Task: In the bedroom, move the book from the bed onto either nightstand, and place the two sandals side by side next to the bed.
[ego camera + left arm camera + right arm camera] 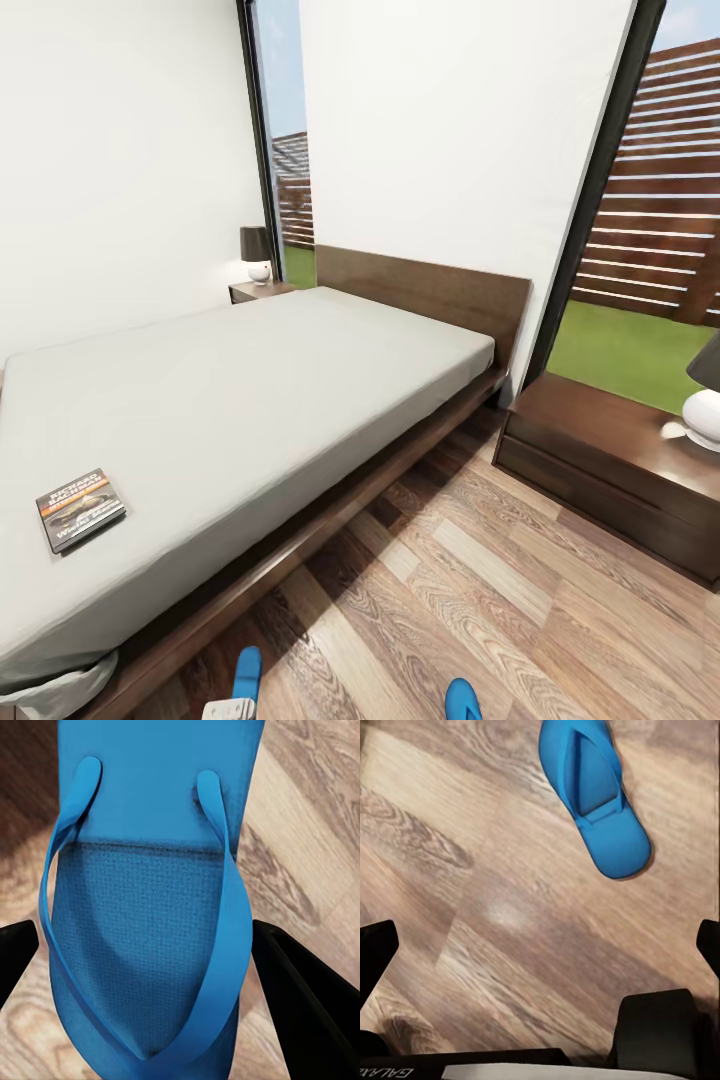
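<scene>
The bed (230,400) is seen running from the near left corner back to its dark headboard (430,290), grey mattress bare except for the book (80,508), which is laid flat close to the mattress's near left edge, well apart from both nightstands. One nightstand (258,290) is set in the far corner beside the headboard with a small lamp (256,253) on it; a wider dark cabinet (610,460) is placed at the right, a white lamp base (703,415) at its far right edge. Between the bed frame and that cabinet a broad strip of wood-plank floor (480,600) is left open. At the bottom edge of the head view two blue sandals are cut off by the frame: one sandal (246,674) just beside the bed frame, the other sandal (462,698) well apart to the right. In the left wrist view the sandal (150,907) is seen from close above, strap side up, with the left gripper (142,945) spread wide, a dark finger (300,990) on either side; contact with the sole cannot be judged. In the right wrist view the right gripper (540,945) is held open over bare planks, the second sandal (592,791) lying flat ahead of it, untouched.
</scene>
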Controlling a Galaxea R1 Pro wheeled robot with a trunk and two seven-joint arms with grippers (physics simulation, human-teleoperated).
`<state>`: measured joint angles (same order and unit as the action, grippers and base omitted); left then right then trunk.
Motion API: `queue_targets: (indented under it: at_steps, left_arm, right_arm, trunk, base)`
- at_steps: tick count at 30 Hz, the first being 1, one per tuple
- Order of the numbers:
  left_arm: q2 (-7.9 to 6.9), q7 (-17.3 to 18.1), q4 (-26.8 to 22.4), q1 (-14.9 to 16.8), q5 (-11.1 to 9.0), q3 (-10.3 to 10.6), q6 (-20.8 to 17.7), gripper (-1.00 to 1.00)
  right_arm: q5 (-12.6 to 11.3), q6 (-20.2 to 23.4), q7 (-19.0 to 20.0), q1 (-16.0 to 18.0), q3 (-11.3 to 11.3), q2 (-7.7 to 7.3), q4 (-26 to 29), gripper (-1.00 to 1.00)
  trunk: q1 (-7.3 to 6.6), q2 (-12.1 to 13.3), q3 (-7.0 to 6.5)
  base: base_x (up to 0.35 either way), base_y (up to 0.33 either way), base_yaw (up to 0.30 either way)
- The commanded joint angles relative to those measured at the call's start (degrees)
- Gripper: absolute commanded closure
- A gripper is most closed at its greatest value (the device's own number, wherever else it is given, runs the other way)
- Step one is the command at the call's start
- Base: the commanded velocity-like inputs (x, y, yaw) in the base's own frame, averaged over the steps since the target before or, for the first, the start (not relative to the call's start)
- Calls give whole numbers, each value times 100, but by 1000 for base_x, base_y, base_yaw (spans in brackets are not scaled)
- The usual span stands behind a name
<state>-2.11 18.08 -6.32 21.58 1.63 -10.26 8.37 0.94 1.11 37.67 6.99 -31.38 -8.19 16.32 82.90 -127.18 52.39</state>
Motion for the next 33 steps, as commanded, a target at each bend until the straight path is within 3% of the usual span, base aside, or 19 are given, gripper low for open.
queue_targets:
  at_steps: [1, 4, 5, 12, 15, 19, 21, 22, 23, 25, 28, 31, 33]
  left_arm:
    - [0, 28, 4, 4, 20, -37, 15, 100]
    - [0, 28, 0, 4, 21, -40, 15, 100]
    - [0, 29, 0, 4, 19, -42, 15, 100]
    - [0, 29, -1, 4, 16, -46, 15, 100]
    - [1, 29, -1, 4, 15, -46, 15, 100]
    - [24, 29, -1, 4, 18, -39, 15, 100]
    - [30, 29, -1, 4, 18, -38, 15, 100]
    - [31, 29, -1, 4, 17, -38, 15, 100]
    - [33, 29, -3, 4, 16, -38, 15, 100]
    - [34, 29, -6, 4, 14, -38, 15, 100]
    - [42, 29, -9, 4, 17, -33, 15, 100]
    - [39, 29, -9, 4, 21, -33, 15, 100]
    - [38, 29, -9, 4, 20, -32, 15, 100]
  right_arm:
    - [44, -21, -1, 5, -71, 1, -4, -100]
    - [140, -118, -98, 6, -169, 1, 1, -100]
    - [3799, -1355, -726, 5, -3814, 1, 0, -100]
    - [3799, -1348, -719, 10, -3814, -30, 52, -100]
    - [3688, -1160, -721, 20, -3807, -50, 719, -100]
    - [3131, 18, -725, 26, -3768, -29, 2168, -100]
    - [2773, 976, -725, 29, -3720, -13, 3014, -100]
    - [2694, 1194, -725, 29, -3688, -10, 3210, -100]
    - [2497, 1763, -726, 30, -3483, -3, 3743, -100]
    - [2309, 2347, -726, 30, -2944, 0, 4325, -100]
    - [1983, 3266, -741, 30, -1891, 8, 4858, -100]
    - [1920, 3646, -764, 30, -1161, 13, 4963, -100]
    - [1928, 3727, -781, 30, -477, 16, 4987, -100]
  trunk:
    - [-1, -2, 5]
    - [-1, -2, 5]
    - [-1, -2, 5]
    - [131, -243, 113]
    - [197, -363, 167]
    - [284, -523, 238]
    - [328, -604, 274]
    - [350, -644, 292]
    - [372, -684, 310]
    - [416, -764, 346]
    - [482, -884, 400]
    - [548, -1005, 454]
    - [592, -1085, 490]
  base:
    - [0, 0, 0]
    - [0, 0, 0]
    - [0, 0, 0]
    - [0, 0, 0]
    - [0, 0, 0]
    - [0, 0, 0]
    - [0, 0, 0]
    - [0, 0, 0]
    - [0, 0, 0]
    - [0, 0, 0]
    - [0, 0, 0]
    - [0, 0, 0]
    - [0, 0, 0]
